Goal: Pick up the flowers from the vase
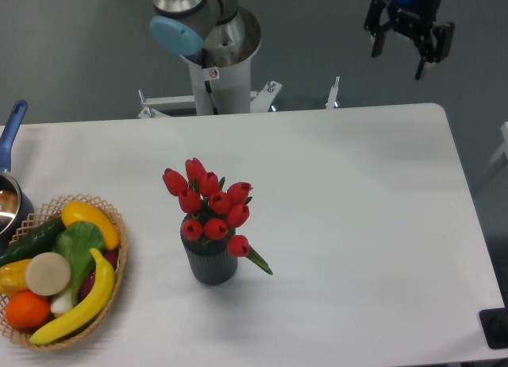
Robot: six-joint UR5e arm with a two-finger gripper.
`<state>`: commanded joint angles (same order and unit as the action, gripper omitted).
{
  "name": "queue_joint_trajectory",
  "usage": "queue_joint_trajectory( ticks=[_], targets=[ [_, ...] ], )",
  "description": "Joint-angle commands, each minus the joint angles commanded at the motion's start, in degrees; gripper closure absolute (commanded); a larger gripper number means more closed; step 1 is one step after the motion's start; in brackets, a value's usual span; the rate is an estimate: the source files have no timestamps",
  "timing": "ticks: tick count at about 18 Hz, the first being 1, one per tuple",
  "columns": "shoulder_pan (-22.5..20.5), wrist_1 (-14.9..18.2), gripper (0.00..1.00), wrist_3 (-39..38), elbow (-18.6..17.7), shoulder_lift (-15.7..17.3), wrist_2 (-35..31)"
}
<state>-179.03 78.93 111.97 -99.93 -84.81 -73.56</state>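
The flowers [209, 206], a bunch of red closed tulip buds with green leaves, stand in the vase [209, 263], a short dark grey ribbed cylinder on the white table, left of centre. The stems are hidden inside the vase. My gripper [401, 53] hangs high at the upper right, beyond the table's far edge and far from the flowers. Its black fingers [421, 63] are spread apart with nothing between them.
A wicker basket [117, 260] with fruit and vegetables sits at the table's left front. A pot with a blue handle [11, 127] is at the left edge. The arm's base [218, 65] stands behind the table's far edge. A black object [495, 327] is at the right front corner.
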Motion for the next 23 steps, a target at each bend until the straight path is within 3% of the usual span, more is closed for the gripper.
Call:
queue_joint_trajectory(
  ticks=[8,14,23],
  targets=[
    [0.44,0.00,0.00,-0.96,-0.79,0.00,0.61],
    [0.97,-0.61,0.00,-9.91,-1.76,-0.53,6.58],
    [12.11,-10.71,0.00,-26.45,-6.23,-3.34,14.32]
  ],
)
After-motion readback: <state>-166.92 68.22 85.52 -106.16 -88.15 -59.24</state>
